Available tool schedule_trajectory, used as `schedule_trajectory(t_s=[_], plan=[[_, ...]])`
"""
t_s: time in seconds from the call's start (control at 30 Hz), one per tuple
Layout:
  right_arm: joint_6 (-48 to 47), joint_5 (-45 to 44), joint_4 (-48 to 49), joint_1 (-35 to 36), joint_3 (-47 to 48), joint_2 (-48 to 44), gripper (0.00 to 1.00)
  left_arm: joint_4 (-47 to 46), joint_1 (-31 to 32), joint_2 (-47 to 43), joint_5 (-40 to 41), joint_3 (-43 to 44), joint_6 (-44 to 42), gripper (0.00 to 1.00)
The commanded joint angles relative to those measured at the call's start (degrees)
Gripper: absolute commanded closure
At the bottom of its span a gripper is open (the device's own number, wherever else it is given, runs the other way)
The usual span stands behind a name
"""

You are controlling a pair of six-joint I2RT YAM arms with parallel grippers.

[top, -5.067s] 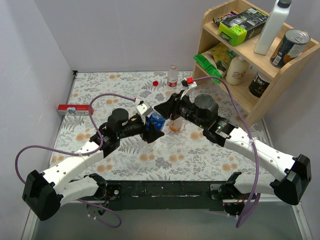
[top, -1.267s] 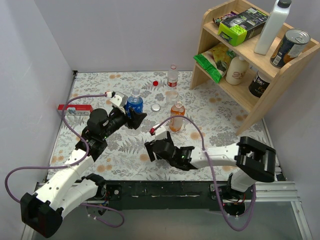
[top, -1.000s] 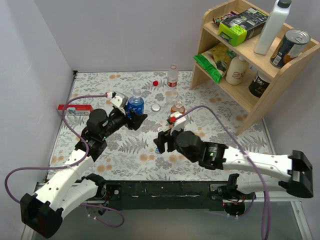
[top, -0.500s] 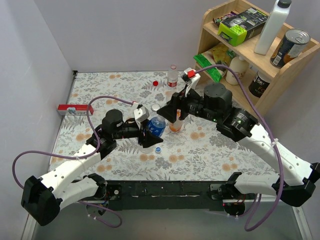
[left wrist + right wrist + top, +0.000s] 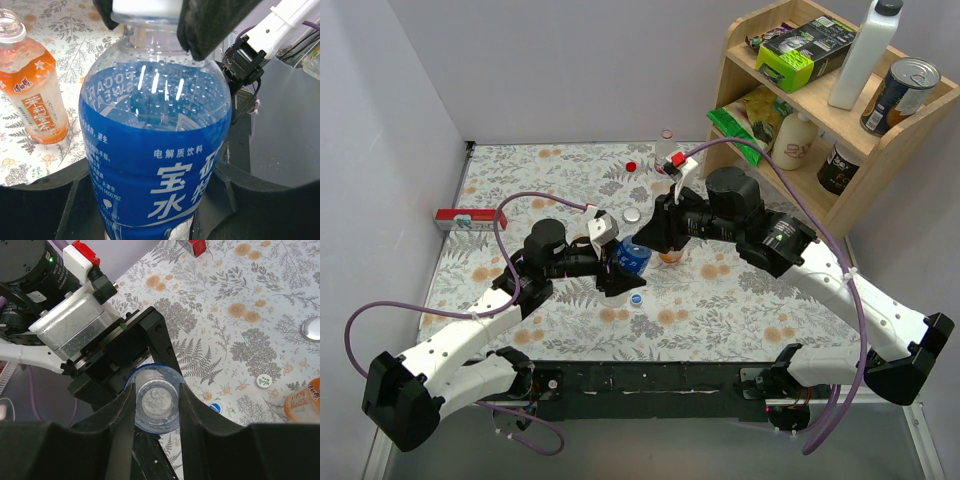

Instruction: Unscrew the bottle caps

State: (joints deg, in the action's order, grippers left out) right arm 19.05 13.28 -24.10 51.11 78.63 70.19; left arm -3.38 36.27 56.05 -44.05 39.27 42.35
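Note:
My left gripper (image 5: 623,266) (image 5: 155,210) is shut on the body of the blue-labelled bottle (image 5: 634,256) (image 5: 150,150) and holds it tilted above the table's middle. Its bluish-white cap (image 5: 145,7) (image 5: 156,401) is off the neck. My right gripper (image 5: 651,240) (image 5: 156,402) comes from above, its fingers (image 5: 210,25) on both sides of that neck. Just right of it stands the orange-liquid bottle (image 5: 670,254) (image 5: 35,105), its mouth uncapped. Loose caps lie on the table: red (image 5: 631,166), silver-white (image 5: 632,214) (image 5: 312,329), a blue-marked one (image 5: 636,298) (image 5: 215,407) and a white one (image 5: 263,381).
A wooden shelf (image 5: 880,150) at the back right carries boxes, cans, a tall white bottle (image 5: 865,50) and a cream bottle (image 5: 795,140). A red box (image 5: 460,218) lies at the left wall. The clear red-labelled bottle (image 5: 666,140) peeks out behind the right arm's cable.
The left arm brought the blue-labelled bottle from just left of centre to the centre. The right arm rose from the near table to the bottle and closed its jaws around the neck.

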Motion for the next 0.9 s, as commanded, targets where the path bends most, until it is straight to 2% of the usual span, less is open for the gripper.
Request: schedule_trajectory(t_s=[0.0, 0.03, 0.1, 0.13, 0.2, 0.23, 0.53, 0.6, 0.77, 0.87], plan=[[-0.06, 4.03, 2.65, -0.14, -1.37, -1.20, 0.69, -0.23, 0.38, -0.68, 0.81, 0.99, -0.69, 0.73], [-0.15, 4.30, 2.74, -0.14, -1.55, -1.11, 0.78, -0.23, 0.38, -0.77, 1.16, 1.07, -0.69, 0.73], [-0.41, 4.48, 3.00, -0.14, -2.16, -1.11, 0.88, -0.40, 0.38, -1.03, 1.69, 0.99, -0.51, 0.68], [-0.42, 4.04, 2.83, -0.05, -2.25, -1.37, 0.97, -0.58, 0.38, -1.03, 1.86, 0.90, -0.25, 0.52], [-1.20, 1.59, 1.87, -0.22, -2.52, -1.90, 0.99, -1.19, 0.38, -1.21, 1.87, 0.73, 0.19, 0.30], [-1.55, 0.44, 1.34, -0.14, -2.34, -2.42, 0.99, -1.45, 0.38, -1.38, 1.87, 0.55, 0.54, 0.04], [-6.21, -18.53, -13.14, -0.14, 0.82, -5.50, 0.99, -1.37, 0.29, -3.05, 7.75, 0.81, 2.04, 0.02], [-7.09, -22.40, -15.27, -0.14, 0.74, -5.68, 0.99, -1.28, -0.49, -3.76, 11.59, 0.72, 2.91, 0.02], [-7.36, -26.89, -15.02, 0.21, -3.29, -6.82, 0.99, -2.25, -7.35, -1.48, 16.44, 1.25, 10.81, 0.02], [-7.45, -29.53, -12.74, 1.18, -6.11, -7.53, 0.99, -0.93, -9.02, -0.94, 24.52, 1.87, 12.23, 0.02]])
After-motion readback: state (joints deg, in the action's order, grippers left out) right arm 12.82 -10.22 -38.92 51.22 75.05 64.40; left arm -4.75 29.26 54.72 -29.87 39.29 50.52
